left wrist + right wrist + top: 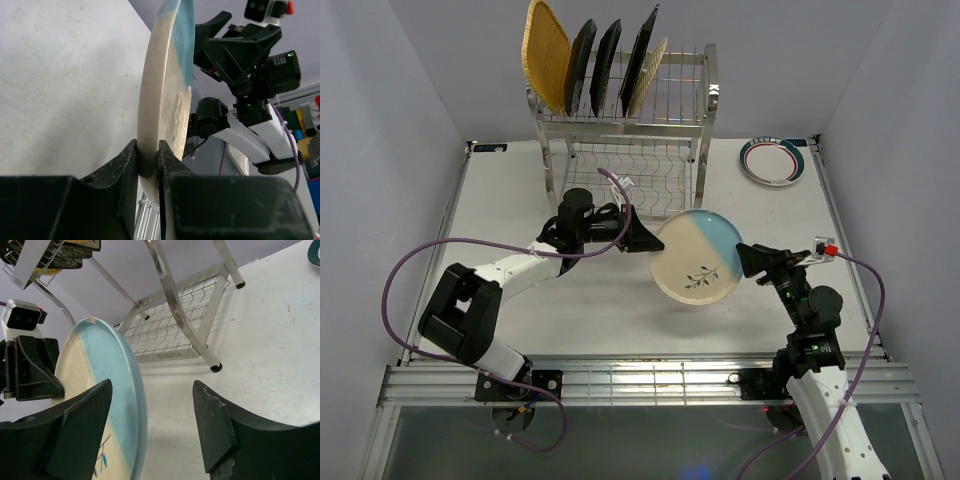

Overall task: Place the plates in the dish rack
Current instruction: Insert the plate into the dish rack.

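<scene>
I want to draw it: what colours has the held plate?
The plate is cream and light blue with a dark leafy sprig; clearest in top view.

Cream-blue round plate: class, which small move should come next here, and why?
Probably the right end effector should back straight away from the cream-blue plate. Its fingers stand open with the rim between them, while the left end effector is shut on the opposite rim. Once clear, the left one could carry it to the dish rack.
</scene>
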Tool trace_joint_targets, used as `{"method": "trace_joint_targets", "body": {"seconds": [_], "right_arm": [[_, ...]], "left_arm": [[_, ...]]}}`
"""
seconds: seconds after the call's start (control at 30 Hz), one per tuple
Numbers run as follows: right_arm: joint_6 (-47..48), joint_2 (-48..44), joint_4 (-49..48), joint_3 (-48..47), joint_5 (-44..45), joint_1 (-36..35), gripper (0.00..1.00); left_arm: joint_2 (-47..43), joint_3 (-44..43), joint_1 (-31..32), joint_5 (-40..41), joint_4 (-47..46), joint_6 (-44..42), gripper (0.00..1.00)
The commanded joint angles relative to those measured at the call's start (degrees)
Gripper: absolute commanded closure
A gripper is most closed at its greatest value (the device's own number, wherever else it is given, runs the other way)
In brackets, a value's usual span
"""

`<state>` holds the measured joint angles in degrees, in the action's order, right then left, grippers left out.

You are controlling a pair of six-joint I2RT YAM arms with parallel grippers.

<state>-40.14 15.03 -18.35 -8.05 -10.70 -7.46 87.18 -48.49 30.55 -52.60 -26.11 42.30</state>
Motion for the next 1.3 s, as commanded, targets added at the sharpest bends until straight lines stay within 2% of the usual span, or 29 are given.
{"method": "trace_joint_targets", "body": {"seconds": [0.0, 0.07, 0.2, 0.27, 0.33, 0.37, 0.5, 0.67, 0.77, 0.9, 1.03, 1.1, 1.17, 1.27], "right_arm": [[4.19, -1.22, 2.08, -3.71, 1.21, 0.26, 0.27], [6.03, -1.40, 4.10, -4.95, 1.12, 0.26, 0.26], [8.58, -1.67, 7.62, -7.32, 0.42, 0.26, 0.22], [10.25, -1.23, 8.59, -8.37, -0.98, 0.26, 0.13], [11.57, -0.35, 8.42, -9.52, -3.35, 0.26, 0.13], [12.01, 0.43, 8.50, -10.22, -4.41, 0.26, 0.07], [13.24, 5.35, 8.07, -12.77, -10.12, 0.17, 0.02], [13.95, 6.94, 7.54, -13.92, -10.04, -0.44, 0.03], [14.39, 9.14, 7.45, -15.32, -9.43, -0.80, 0.03], [15.09, 15.80, 7.10, -18.92, -8.47, -2.73, 0.03], [17.28, 21.87, 8.06, -24.18, -3.29, -8.25, 0.03], [19.47, 24.86, 8.07, -25.60, 1.70, -14.05, 0.03], [21.06, 26.01, 7.80, -26.48, 6.54, -21.05, 0.03], [24.58, 26.81, 5.97, -25.09, 14.90, -28.01, 0.03]], "left_arm": [[-7.01, -3.10, -0.57, 7.05, 1.65, -2.13, 1.00], [-8.07, -3.28, -0.57, 12.31, 4.04, -3.45, 1.00], [-8.52, -4.77, -0.57, 16.38, 8.79, -5.47, 1.00], [-8.25, -5.21, -0.57, 18.75, 10.81, -6.27, 1.00], [-8.25, -5.91, -0.57, 21.64, 12.66, -7.32, 1.00], [-8.42, -6.09, -0.57, 22.71, 13.10, -7.58, 1.00], [-8.60, -7.05, -0.49, 26.58, 16.08, -8.73, 1.00], [-8.08, -8.46, -0.49, 32.72, 18.72, -8.21, 1.00], [-8.16, -8.46, -0.40, 33.70, 18.90, -7.94, 1.00], [-8.86, -8.37, -0.40, 35.11, 19.08, -7.50, 1.00], [-9.31, -8.46, 0.13, 36.60, 19.52, -6.71, 1.00], [-9.57, -8.81, 1.00, 38.09, 20.56, -6.45, 1.00], [-9.74, -9.16, 2.75, 42.74, 21.71, -6.18, 1.00], [-9.22, -11.53, 5.91, 51.00, 25.75, -6.01, 1.00]]}}
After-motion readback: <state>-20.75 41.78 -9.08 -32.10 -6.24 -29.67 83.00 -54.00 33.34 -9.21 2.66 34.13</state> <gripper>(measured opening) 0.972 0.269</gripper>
